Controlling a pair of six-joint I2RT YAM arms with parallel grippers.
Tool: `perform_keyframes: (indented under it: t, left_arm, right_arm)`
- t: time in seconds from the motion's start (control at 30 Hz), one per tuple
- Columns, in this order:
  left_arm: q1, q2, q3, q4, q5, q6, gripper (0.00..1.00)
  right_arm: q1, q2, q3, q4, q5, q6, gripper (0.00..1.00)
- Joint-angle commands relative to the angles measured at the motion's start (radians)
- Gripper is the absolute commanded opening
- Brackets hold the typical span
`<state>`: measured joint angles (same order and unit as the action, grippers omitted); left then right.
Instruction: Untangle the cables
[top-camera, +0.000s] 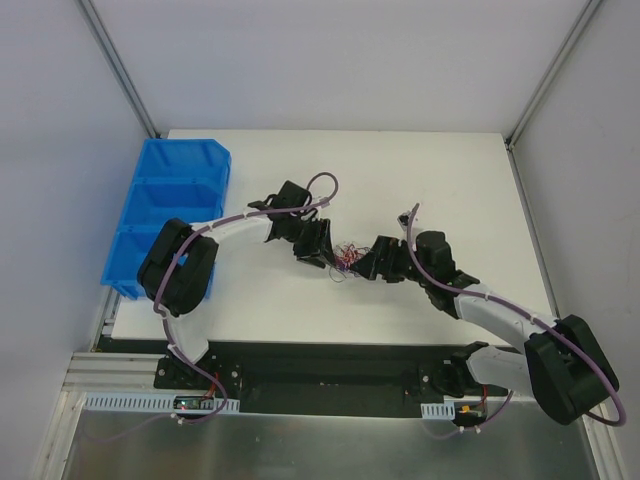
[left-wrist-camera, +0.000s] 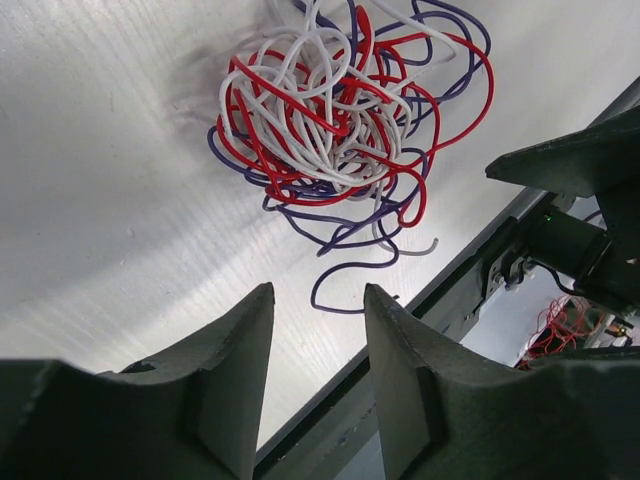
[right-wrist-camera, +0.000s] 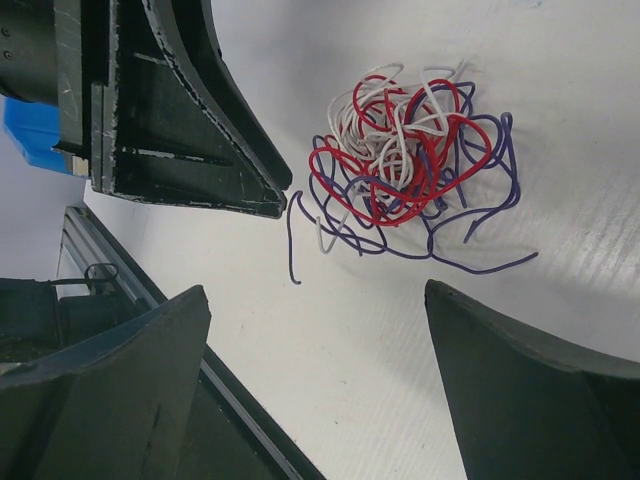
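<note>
The cables (top-camera: 347, 259) are a small clump of thin curly red, white and purple wires lying on the white table between my two grippers. In the left wrist view the clump (left-wrist-camera: 345, 120) lies just beyond my left gripper (left-wrist-camera: 318, 292), which is open and empty. In the right wrist view the clump (right-wrist-camera: 405, 165) lies ahead of my right gripper (right-wrist-camera: 315, 290), which is wide open and empty. The left gripper's fingers (right-wrist-camera: 200, 130) show there at the upper left, close to a loose purple wire end.
A blue bin (top-camera: 170, 215) with three compartments stands at the table's left edge. The table's near edge and a black rail (top-camera: 330, 365) run just below the grippers. Grey walls enclose the table's sides and back.
</note>
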<state>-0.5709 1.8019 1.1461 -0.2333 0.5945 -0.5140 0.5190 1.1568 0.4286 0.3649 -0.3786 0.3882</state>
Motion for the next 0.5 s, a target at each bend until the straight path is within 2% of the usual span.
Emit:
perform_keyframes:
  t: [0.0, 0.2, 0.23, 0.3, 0.33, 0.47]
  left_arm:
    - [-0.030, 0.030, 0.006, 0.002, 0.034, -0.015, 0.38]
    - [-0.053, 0.040, 0.007, 0.005, 0.041, -0.017, 0.30]
    - [-0.055, 0.040, 0.007, 0.006, 0.041, -0.015, 0.24]
    - [-0.055, 0.028, 0.006, 0.005, 0.028, -0.015, 0.04]
    - [-0.055, 0.019, 0.004, 0.005, 0.022, -0.014, 0.00]
    - [-0.058, -0.039, -0.003, 0.006, -0.013, -0.003, 0.00]
  right_arm:
    - [0.012, -0.006, -0.007, 0.057, 0.001, 0.011, 0.91]
    - [0.032, 0.007, -0.005, 0.066, 0.023, 0.008, 0.91]
    - [0.038, 0.011, -0.002, 0.068, 0.033, 0.011, 0.90]
    - [0.055, 0.023, 0.009, 0.056, 0.075, 0.020, 0.88]
    - [0.062, 0.033, 0.018, 0.037, 0.104, 0.027, 0.86]
    - [0.091, 0.076, 0.065, -0.015, 0.168, 0.031, 0.82]
